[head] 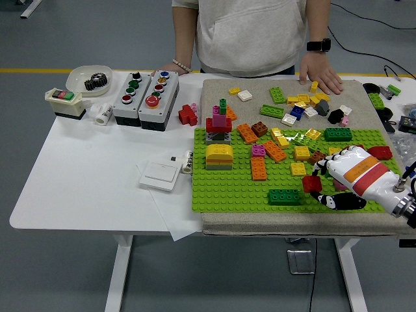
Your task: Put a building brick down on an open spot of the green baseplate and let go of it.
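The baseplate (pixel 234 188) lies on a mat (pixel 273 224) covering the right half of the table (pixel 84 169). Loose bricks (pixel 305 104) are scattered on the mat behind the baseplate, toward the frame's upper right, and others sit across the baseplate's rear half. A robot hand (pixel 338 182) sits at the baseplate's lower right, with a brick (pixel 311 183) at its fingertips, just right of another brick (pixel 284 197) near the front edge. Two button boxes (pixel 144 94) stand at upper left, a dish (pixel 91 79) further left. A person's hand (pixel 318 71) rests on the mat's far edge.

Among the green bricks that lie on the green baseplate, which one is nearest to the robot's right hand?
The dark green brick near the baseplate's front edge, just left of the right hand and its red brick. The other dark green brick sits at the far edge.
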